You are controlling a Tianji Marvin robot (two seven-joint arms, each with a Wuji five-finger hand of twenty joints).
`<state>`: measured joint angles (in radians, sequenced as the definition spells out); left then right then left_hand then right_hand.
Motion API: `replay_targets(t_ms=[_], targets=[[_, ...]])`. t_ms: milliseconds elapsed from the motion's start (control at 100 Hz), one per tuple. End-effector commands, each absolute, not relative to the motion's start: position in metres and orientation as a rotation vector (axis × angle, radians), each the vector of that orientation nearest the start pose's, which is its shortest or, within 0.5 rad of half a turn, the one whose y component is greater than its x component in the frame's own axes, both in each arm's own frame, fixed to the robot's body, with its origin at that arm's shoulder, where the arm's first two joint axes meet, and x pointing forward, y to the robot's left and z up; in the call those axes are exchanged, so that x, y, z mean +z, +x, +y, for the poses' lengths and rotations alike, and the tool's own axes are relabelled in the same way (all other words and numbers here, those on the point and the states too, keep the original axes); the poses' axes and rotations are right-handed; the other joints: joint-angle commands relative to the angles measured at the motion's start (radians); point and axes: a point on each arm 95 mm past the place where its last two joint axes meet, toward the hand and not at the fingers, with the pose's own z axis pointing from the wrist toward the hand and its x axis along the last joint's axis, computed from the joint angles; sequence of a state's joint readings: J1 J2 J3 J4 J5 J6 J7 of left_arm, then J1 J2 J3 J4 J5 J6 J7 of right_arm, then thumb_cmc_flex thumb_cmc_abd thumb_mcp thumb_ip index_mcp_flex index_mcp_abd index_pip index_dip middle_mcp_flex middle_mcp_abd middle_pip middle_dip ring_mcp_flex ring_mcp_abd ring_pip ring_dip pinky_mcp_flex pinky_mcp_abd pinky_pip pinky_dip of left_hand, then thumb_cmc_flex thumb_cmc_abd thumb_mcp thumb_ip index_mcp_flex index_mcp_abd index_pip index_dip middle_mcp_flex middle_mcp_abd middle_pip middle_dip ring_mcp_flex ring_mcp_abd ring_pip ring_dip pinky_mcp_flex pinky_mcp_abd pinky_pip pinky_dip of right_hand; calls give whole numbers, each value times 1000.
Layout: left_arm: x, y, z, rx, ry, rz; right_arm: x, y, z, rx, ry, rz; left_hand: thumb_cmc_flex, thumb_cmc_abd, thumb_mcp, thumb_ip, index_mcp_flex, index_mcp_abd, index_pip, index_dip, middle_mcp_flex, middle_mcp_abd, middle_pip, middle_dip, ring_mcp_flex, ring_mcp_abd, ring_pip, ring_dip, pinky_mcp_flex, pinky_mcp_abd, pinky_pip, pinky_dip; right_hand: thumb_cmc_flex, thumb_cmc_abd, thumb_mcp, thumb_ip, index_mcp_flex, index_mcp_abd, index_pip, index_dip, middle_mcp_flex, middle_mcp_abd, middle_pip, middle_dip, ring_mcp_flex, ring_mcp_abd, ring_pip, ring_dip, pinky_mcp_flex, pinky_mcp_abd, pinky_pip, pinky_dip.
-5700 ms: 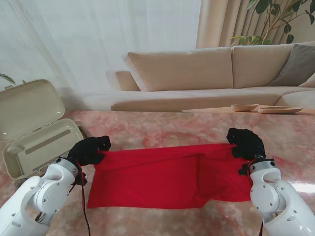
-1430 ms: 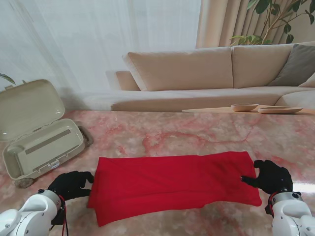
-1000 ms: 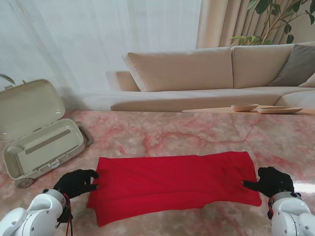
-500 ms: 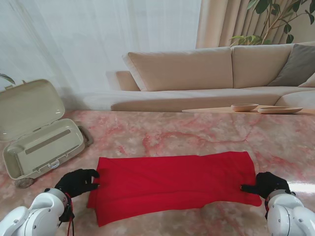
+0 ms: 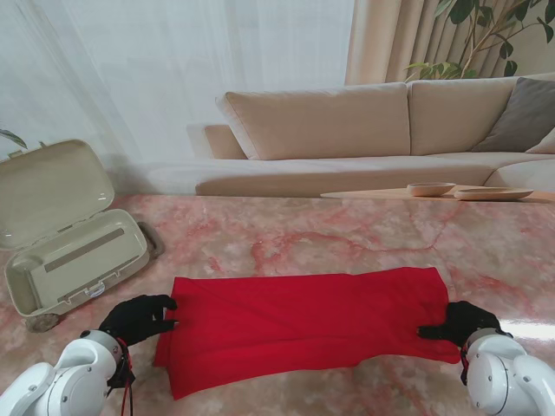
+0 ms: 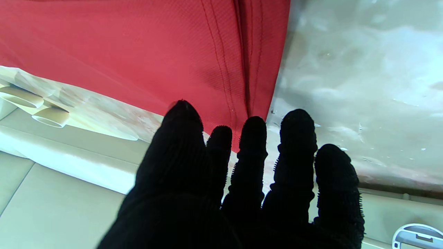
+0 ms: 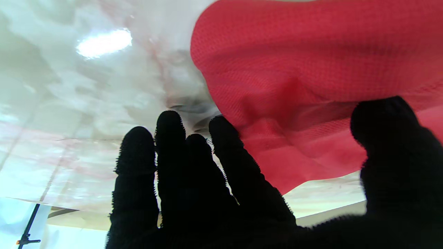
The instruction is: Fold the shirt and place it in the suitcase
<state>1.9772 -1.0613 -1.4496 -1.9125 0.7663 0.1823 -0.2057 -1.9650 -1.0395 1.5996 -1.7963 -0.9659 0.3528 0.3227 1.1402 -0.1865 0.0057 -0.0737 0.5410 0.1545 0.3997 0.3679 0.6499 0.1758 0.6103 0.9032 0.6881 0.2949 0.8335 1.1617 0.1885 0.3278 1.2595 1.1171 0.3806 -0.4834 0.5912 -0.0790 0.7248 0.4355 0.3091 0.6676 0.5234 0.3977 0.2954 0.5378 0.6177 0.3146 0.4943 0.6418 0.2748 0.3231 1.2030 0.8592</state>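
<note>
- The black-gloved left hand (image 5: 139, 319) is held low over the pink marble worktop (image 5: 347, 238), palm down, fingers spread and holding nothing.
- The black-gloved right hand (image 5: 458, 321) is likewise open, its thumb reaching onto the cloth.
- The folded red shirt (image 5: 303, 321) lies flat, its long axis running left to right.
- Its short ends are met by the two hands' fingertips.
- The open beige hard-shell suitcase (image 5: 65, 238) sits at far left.

Matt red woven-knit cloth shirt (image 5: 308, 325), glossy pink-veined marble desk (image 5: 347, 238), smooth beige plastic suitcase (image 5: 65, 234), fuzzy black fabric-gloved left robot hand (image 5: 139, 319)

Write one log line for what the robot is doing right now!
shirt: folded, flat | left robot hand: open at edge | right robot hand: open at edge | suitcase: open
</note>
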Motion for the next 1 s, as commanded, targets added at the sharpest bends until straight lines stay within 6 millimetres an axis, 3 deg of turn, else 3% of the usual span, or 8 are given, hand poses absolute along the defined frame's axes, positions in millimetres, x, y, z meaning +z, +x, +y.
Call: replay_targets(t_ms=[0, 420, 450, 480, 520, 630, 750, 990], targets=[[-344, 300, 47, -1293, -1768, 1421, -375, 296, -144, 749, 1834, 1368, 29, 44, -28, 18, 7, 10, -10, 7, -23, 17, 26, -10, -16, 34, -2, -6, -9, 24, -9, -8, 44, -35, -9, 34, 101, -178, 69, 11, -5, 8, 1, 1, -16, 14, 0, 10, -16, 10, -6, 27], [-348, 301, 44, -1296, -1787, 1427, -381, 300, -132, 779, 1876, 1369, 34, 36, -28, 17, 15, 9, -2, 16, -21, 16, 25, -4, -16, 34, -1, -6, -11, 25, -10, -11, 307, -119, 2, 71, 197, -243, 165, 73, 21, -19, 58, 20, 2, 5, 30, 14, -6, 6, 5, 37], [-348, 301, 44, -1296, -1789, 1429, -382, 300, -131, 785, 1882, 1364, 34, 37, -28, 17, 15, 9, -1, 17, -22, 16, 25, -4, -15, 33, -1, -6, -11, 25, -10, -11, 329, -139, 23, 59, 191, -246, 195, 52, 17, -19, 74, 21, 1, 6, 36, 11, -6, 6, 6, 37], [-348, 301, 43, -1295, -1790, 1429, -382, 300, -130, 789, 1887, 1360, 33, 36, -28, 17, 16, 9, 0, 18, -22, 17, 24, -4, -15, 35, -1, -6, -11, 25, -10, -11, 346, -170, 69, 33, 162, -254, 307, -43, 16, -21, 83, 17, 0, 5, 40, 8, -8, 7, 7, 35], [-349, 300, 43, -1296, -1792, 1428, -383, 301, -129, 795, 1893, 1358, 35, 36, -28, 17, 18, 9, 1, 19, -21, 17, 24, -3, -16, 36, -1, -6, -11, 25, -10, -12, 363, -186, 86, 25, 149, -259, 350, -58, 18, -24, 88, 18, 0, 3, 40, 7, -8, 6, 8, 35], [-349, 300, 42, -1296, -1797, 1425, -383, 302, -128, 813, 1911, 1349, 36, 35, -27, 17, 20, 9, 2, 22, -20, 18, 24, -1, -16, 36, 0, -5, -11, 27, -9, -12, 431, -226, 133, 3, 92, -271, 581, -184, 28, -29, 111, 20, -1, 0, 41, 3, -15, 5, 3, 33], [-350, 299, 42, -1293, -1802, 1428, -384, 303, -127, 834, 1915, 1332, 36, 34, -28, 17, 20, 7, 4, 24, -19, 16, 24, 1, -16, 36, 0, -5, -11, 27, -8, -13, 472, -225, 192, -9, 119, -305, 644, -149, 40, -35, 134, 23, 2, -2, 42, 1, -13, 6, 4, 33], [-351, 298, 41, -1294, -1813, 1422, -386, 306, -129, 917, 1963, 1296, 36, 34, -28, 17, 21, 8, 5, 27, -20, 16, 23, 3, -17, 35, 0, -6, -11, 27, -8, -14, 507, -177, 256, -9, 84, -234, 662, -51, 9, -40, 156, 25, -26, -9, 36, -8, -31, -2, -5, 28]])
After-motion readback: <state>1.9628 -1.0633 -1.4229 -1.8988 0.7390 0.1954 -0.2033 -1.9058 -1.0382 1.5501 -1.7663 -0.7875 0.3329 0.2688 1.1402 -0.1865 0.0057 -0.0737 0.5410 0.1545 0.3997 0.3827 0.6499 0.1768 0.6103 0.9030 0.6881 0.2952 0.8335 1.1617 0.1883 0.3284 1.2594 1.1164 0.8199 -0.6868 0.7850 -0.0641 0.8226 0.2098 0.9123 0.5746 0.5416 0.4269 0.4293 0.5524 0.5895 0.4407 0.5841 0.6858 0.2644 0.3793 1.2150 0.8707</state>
